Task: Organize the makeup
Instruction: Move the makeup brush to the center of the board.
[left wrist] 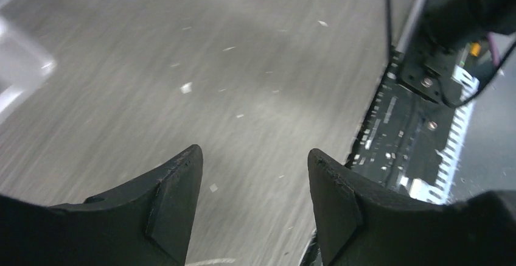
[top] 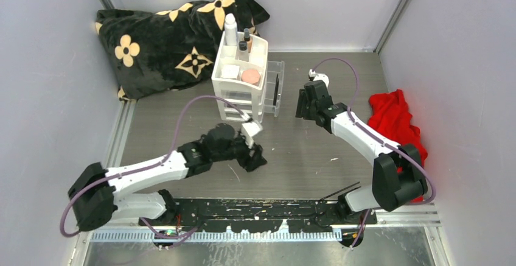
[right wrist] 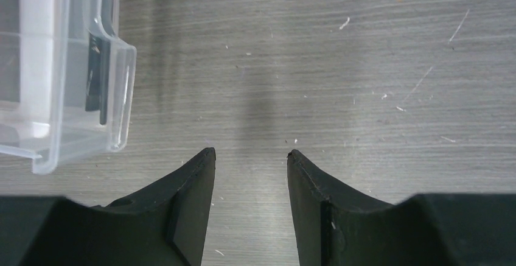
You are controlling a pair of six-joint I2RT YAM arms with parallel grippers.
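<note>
The makeup stands on top of the white drawer unit (top: 238,86): a white bottle (top: 230,30), two small dark-capped bottles (top: 244,49), a white square box (top: 230,71) and a pink compact (top: 251,75). A clear drawer (top: 274,87) (right wrist: 67,71) is pulled out to the unit's right, with thin black pencils (top: 277,87) (right wrist: 100,77) lying in it. My right gripper (top: 300,104) (right wrist: 251,153) hovers just right of that drawer, open and holding nothing. My left gripper (top: 255,160) (left wrist: 254,156) hangs low over bare table in front of the unit, also open and holding nothing.
A red cloth (top: 394,120) lies at the right wall. A black floral pillow (top: 170,41) fills the back left corner behind the unit. The black base rail (top: 268,208) (left wrist: 407,126) runs along the near edge, close to my left gripper.
</note>
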